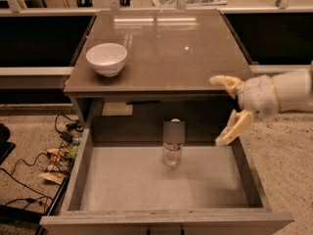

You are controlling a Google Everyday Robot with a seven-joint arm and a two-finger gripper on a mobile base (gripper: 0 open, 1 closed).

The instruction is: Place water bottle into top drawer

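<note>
White bowl (106, 58) on brown cabinet top (171, 48), tangled cables (59, 156) on speckled floor (288, 151) at left

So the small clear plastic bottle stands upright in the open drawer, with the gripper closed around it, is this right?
Not quite. The small clear plastic water bottle does stand upright in the wide grey-brown top drawer, but the camera view shows the cream-coloured gripper apart from it, off to the right, jaws open and empty.
</note>
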